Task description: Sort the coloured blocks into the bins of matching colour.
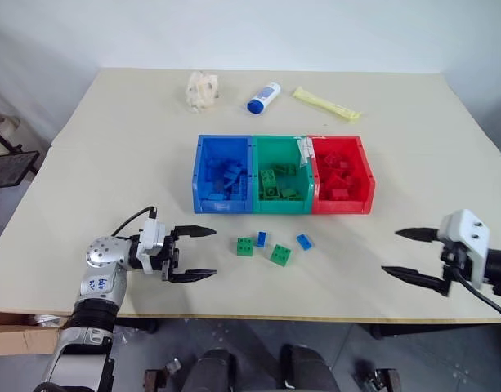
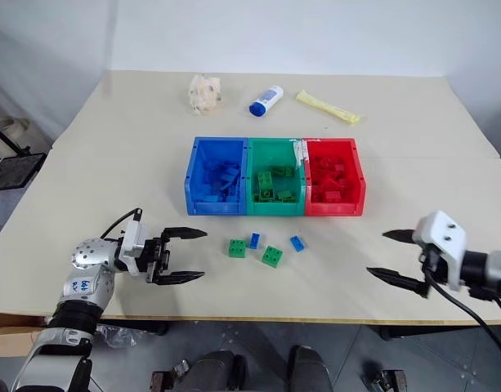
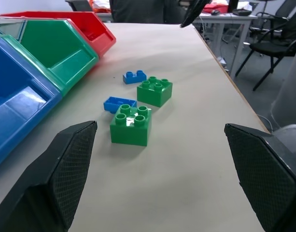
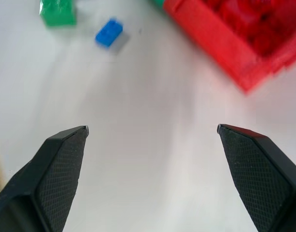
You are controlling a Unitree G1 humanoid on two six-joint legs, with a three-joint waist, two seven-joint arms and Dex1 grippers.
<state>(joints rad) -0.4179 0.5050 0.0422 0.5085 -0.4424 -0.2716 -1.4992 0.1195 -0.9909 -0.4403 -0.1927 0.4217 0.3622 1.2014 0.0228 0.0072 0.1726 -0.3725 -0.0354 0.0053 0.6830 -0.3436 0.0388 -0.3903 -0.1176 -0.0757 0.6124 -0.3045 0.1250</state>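
On the tabletop: three joined bins sit in a row near the middle, and loose blocks lie between them and the near edge.
Blue bin (image 1: 221,173): at the left end of the row, already holding a heap of blue blocks.
Green bin (image 1: 280,175): in the middle, with several green blocks inside.
Red bin (image 1: 342,174): at the right end, well filled with red blocks.
Blocks still out: four, lying close together just in front of the green bin.
Left green block (image 1: 245,247): nearest the left gripper, studs up.
Right green block (image 1: 280,255): just beside it, toward the right.
First blue block (image 1: 261,239): small, between the two green ones and a little nearer the bins.
Second blue block (image 1: 304,242): small, furthest right of the four.
Left gripper (image 1: 193,254): fingers spread wide, empty, level over the tabletop and aimed at the loose blocks.
Right gripper (image 1: 409,253): fingers spread wide, empty, near the front right corner, well apart from the blocks.
Far edge: a crumpled scrap (image 1: 202,89), a white-and-blue tube (image 1: 264,98) and a yellow packet (image 1: 326,104), not part of the sorting.
Progress: most blocks appear sorted; no red ones remain out, so two green and two blue look left to place.
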